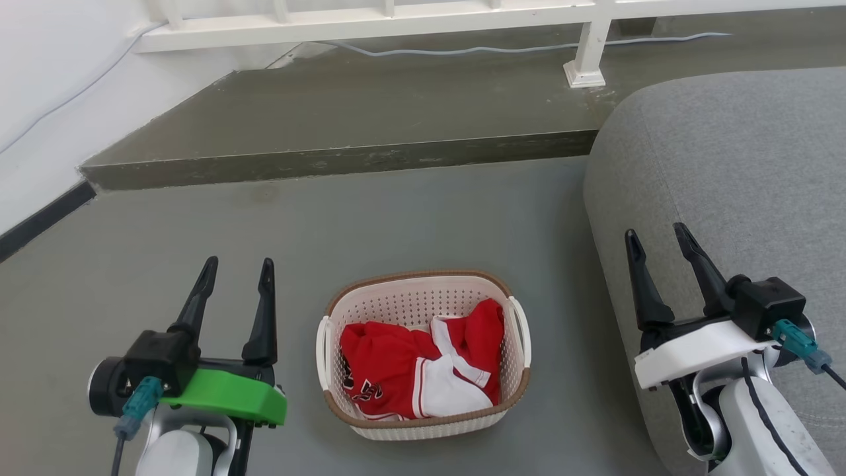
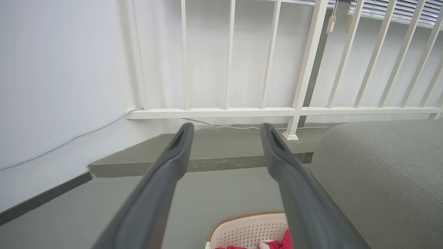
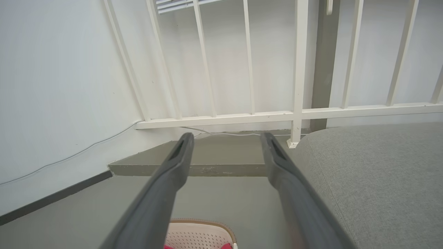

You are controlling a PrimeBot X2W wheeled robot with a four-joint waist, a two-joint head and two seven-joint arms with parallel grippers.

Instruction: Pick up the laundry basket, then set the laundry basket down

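Pick-up judged not yet begun; laundry basket [image 1: 410, 304] seen on floor [image 1: 396, 218], red-and-white garment [image 1: 383, 370] inside; left gripper [image 1: 238, 263] spread, empty, left of basket; right gripper [image 1: 655, 230] spread, empty, right of basket, apart from it; next, both grippers to be lowered onto side handles [image 1: 522, 324].

Site: I read a home living area | Evidence: grey fabric sofa [image 1: 727, 165]; white railing [image 2: 277, 111]; laundry basket [image 1: 410, 303] holding red clothing [image 1: 383, 370]
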